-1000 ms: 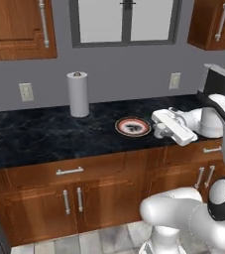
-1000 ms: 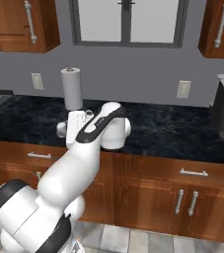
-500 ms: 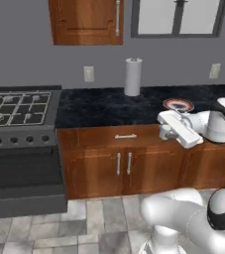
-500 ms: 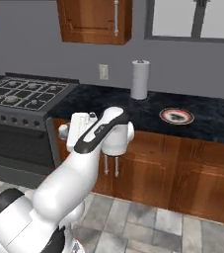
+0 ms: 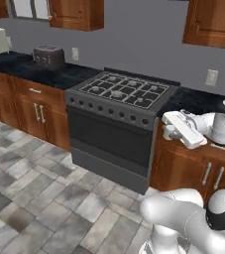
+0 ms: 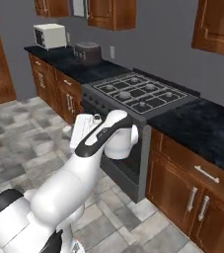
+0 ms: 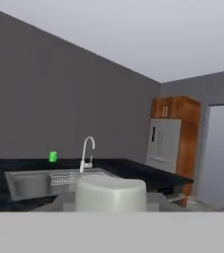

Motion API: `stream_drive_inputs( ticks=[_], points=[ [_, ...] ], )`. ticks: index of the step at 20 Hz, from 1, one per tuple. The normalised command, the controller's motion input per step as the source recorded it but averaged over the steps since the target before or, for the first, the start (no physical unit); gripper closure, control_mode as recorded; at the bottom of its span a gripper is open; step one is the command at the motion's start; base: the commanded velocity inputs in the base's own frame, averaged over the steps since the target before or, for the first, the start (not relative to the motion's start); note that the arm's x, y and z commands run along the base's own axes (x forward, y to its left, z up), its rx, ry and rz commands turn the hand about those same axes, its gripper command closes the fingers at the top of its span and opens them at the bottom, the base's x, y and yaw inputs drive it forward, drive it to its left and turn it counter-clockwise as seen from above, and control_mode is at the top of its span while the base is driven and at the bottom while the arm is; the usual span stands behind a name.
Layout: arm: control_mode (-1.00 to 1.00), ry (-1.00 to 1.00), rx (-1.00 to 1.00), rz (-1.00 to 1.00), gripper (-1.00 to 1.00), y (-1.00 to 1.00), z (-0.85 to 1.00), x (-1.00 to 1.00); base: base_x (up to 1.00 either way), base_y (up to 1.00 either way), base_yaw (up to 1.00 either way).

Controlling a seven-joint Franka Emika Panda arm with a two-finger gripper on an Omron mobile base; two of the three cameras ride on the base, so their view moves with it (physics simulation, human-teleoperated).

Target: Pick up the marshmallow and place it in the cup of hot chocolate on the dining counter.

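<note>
The whole scene has changed since the earlier frames, so the base has turned: the paper-towel roll and round plate are gone from both base views, and a black gas stove with grey burners (image 5: 126,92) now sits at the centre of the left base view, with a dark toaster (image 5: 48,55) on the black-topped counter at upper left. In the right base view the white arm (image 6: 101,136) folds across the middle of the frame before the stove. The hand view shows the small bright green cup (image 7: 53,156) standing at centre left on the long black dining counter (image 7: 133,170), beyond the inset steel sink (image 7: 32,183) and left of its curved faucet (image 7: 87,153). The gripper is drawn narrow, and a pale rounded shape (image 7: 111,193) at bottom centre hides its tips; whether that is the marshmallow I cannot tell.
</note>
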Motion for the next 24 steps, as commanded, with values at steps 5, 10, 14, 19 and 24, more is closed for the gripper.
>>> stream_drive_inputs(
  ticks=[5, 10, 14, 19, 24],
  points=[
    [1.00, 0.00, 0.00, 0.00, 1.00, 0.00, 0.00, 0.00, 0.00, 0.01, 1.00],
    [1.00, 0.00, 0.00, 0.00, 1.00, 0.00, 0.00, 0.00, 0.00, 0.00, 1.00],
    [1.00, 0.00, 0.00, 0.00, 1.00, 0.00, 0.00, 0.00, 0.00, 0.00, 1.00],
    [1.00, 0.00, 0.00, 0.00, 1.00, 0.00, 0.00, 0.00, 0.00, 0.00, 1.00],
    [1.00, 0.00, 0.00, 0.00, 1.00, 0.00, 0.00, 0.00, 0.00, 0.00, 1.00]
  ],
)
